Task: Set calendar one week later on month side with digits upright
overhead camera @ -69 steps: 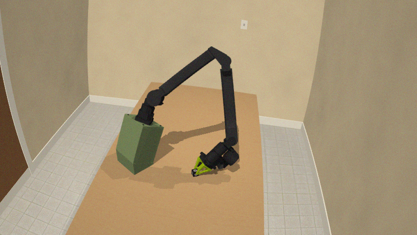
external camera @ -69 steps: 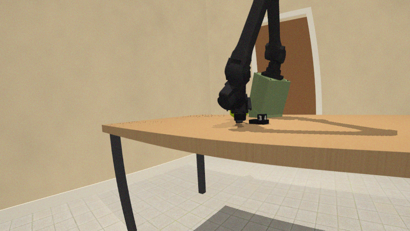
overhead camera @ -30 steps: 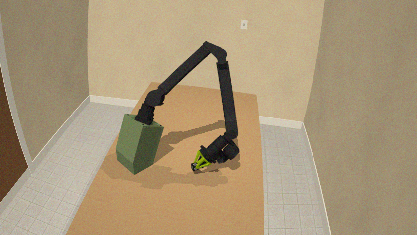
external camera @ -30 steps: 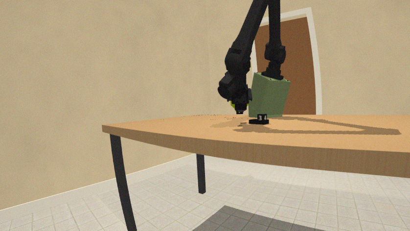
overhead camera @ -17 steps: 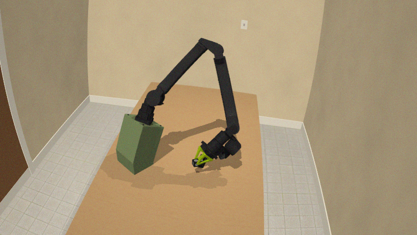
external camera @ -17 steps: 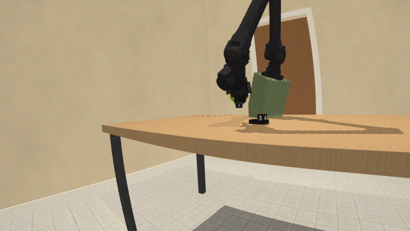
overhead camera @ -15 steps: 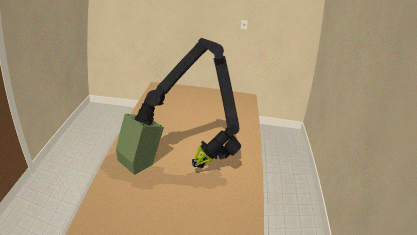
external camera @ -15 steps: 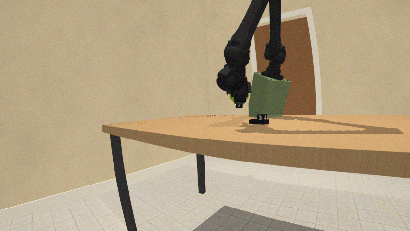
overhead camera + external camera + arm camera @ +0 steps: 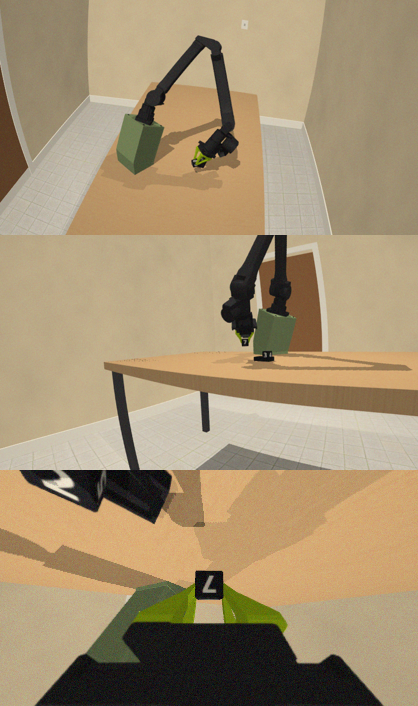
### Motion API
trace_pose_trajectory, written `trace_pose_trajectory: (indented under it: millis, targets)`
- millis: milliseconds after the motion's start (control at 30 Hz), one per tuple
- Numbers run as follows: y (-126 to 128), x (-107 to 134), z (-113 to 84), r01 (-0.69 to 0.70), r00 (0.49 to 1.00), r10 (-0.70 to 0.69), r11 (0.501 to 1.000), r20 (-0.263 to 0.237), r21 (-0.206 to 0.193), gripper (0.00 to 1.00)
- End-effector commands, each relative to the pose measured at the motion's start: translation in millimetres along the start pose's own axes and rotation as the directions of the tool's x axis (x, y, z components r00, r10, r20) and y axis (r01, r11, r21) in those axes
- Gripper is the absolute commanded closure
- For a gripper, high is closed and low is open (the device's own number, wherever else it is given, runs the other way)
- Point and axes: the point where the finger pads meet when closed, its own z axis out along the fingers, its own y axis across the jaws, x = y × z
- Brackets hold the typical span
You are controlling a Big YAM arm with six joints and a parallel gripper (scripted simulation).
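Observation:
My gripper [image 9: 200,162] [image 9: 244,340] [image 9: 209,588] is shut on a black cube [image 9: 193,164] [image 9: 245,342] [image 9: 209,585] and holds it above the table. A white 7 shows on the held cube, upright in the exterior view and upside down in the wrist view. The black tray [image 9: 263,359] [image 9: 142,500] is on the table, to the right of and below the gripper in the exterior view. The other cube [image 9: 266,354] [image 9: 82,495] is on it, with a 3 and a 4 on two faces in the exterior view. In the top view I cannot make out the tray.
The green base block [image 9: 139,146] [image 9: 275,334] [image 9: 120,625] carries the arm and stands on the wooden table [image 9: 175,210] [image 9: 336,378]. The tray and its cube are at the upper left of the wrist view, partly cut off. Arm shadows fall across the table.

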Motion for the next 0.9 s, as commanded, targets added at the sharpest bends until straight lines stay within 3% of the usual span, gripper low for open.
trace_pose_trajectory:
  millis: [0,300,567,867]
  targets:
    - [-14.5,3.5,-18.2,-0.007,0.992,0.003,0.999,0.125,0.037,0.75]
    - [-14.6,3.8,-18.3,-0.007,0.985,0.0,0.999,0.171,0.039,0.75]
    - [-14.9,5.8,-17.5,-0.007,0.927,-0.009,0.999,0.376,0.042,0.75]
    - [-14.9,6.3,-17.5,-0.007,0.908,-0.012,0.999,0.418,0.044,0.75]
